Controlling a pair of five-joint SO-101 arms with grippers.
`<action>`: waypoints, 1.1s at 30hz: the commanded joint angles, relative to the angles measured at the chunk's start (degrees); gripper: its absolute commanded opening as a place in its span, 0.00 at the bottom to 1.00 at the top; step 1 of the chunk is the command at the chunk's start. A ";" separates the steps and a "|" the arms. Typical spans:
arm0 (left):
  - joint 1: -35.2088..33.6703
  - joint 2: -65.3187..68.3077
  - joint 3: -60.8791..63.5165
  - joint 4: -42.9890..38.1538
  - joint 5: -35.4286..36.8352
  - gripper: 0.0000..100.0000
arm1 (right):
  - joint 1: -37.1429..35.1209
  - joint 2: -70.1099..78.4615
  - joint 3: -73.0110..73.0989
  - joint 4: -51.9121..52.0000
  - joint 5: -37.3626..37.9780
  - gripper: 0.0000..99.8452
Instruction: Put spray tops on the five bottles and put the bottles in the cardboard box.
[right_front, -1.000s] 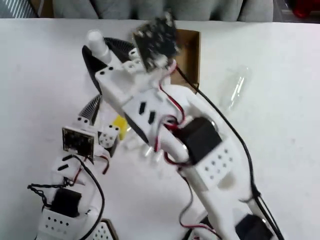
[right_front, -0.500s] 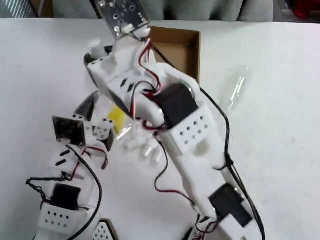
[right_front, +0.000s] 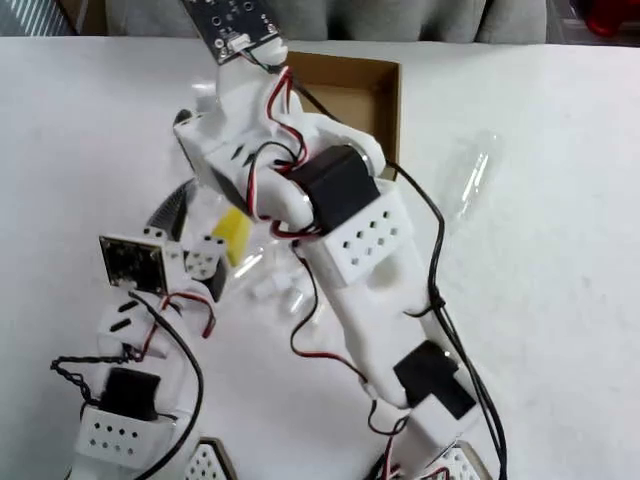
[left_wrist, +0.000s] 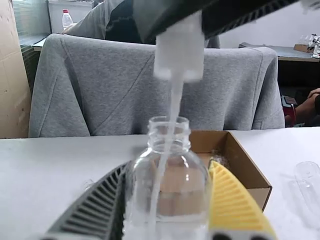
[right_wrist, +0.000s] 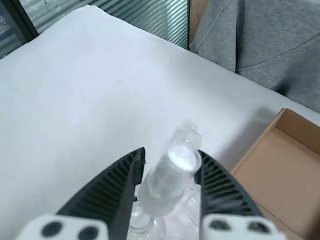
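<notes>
Clear round-shouldered bottle (left_wrist: 170, 187), upright, clamped between ribbed grey and yellow fingers (left_wrist: 231, 200) of left tool (left_wrist: 169, 169), just beside open brown cardboard box (left_wrist: 246, 167) on white table (left_wrist: 50, 165). White plastic spray top (left_wrist: 178, 47), thin dip tube inside bottle neck, gripped in ribbed black right tool (right_wrist: 167, 161).

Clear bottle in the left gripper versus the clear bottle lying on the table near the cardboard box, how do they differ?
The gripped clear bottle stands upright; the loose clear bottle lies on its side. The gripped one sits clamped in the left gripper; the loose one rests free on the white table. Both are transparent.
</notes>
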 joint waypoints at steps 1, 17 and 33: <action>-0.75 0.40 -3.52 -1.93 0.62 0.02 | -0.48 0.48 -6.51 2.86 -1.49 0.15; -0.84 0.48 -3.43 -1.93 0.62 0.02 | 4.09 0.48 -14.24 4.88 -2.02 0.11; -0.84 0.48 -3.43 -1.93 0.62 0.02 | 2.51 0.92 -6.15 2.77 -1.58 0.01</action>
